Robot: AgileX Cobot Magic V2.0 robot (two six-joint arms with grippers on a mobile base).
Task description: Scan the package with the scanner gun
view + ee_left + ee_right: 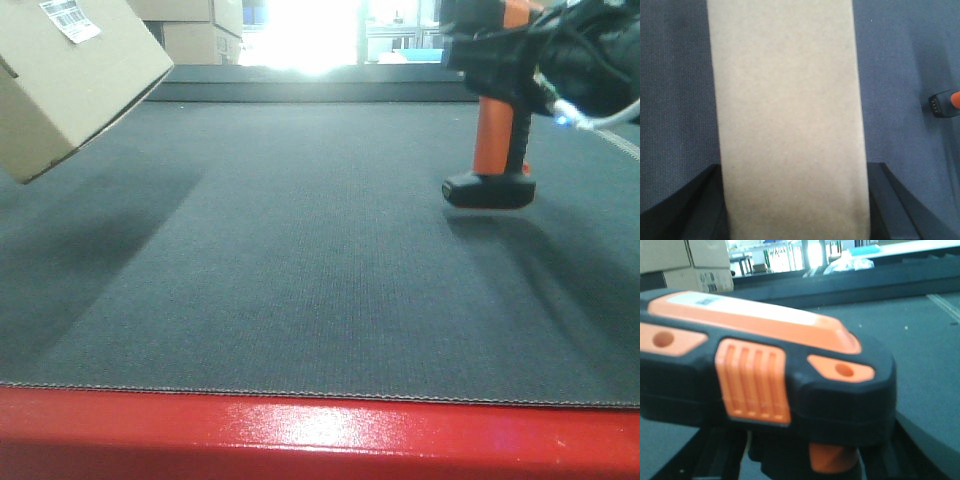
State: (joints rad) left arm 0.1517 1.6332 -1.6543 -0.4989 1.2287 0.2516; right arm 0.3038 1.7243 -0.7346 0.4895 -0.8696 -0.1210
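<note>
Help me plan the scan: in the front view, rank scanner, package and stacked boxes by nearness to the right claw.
1. Scanner, in the right claw, upper right.
2. Package, aloft at left.
3. Stacked boxes, far back, beyond the belt.

Matt brown cardboard package (70, 85) with white paper label (70, 18) at 11 o'clock; scanner gun (765, 370) — smooth orange and black plastic, faintly shiny; mat (300, 270) — dark, finely woven, matt; glossy red edge (300, 435) at 6 o'clock.
</note>
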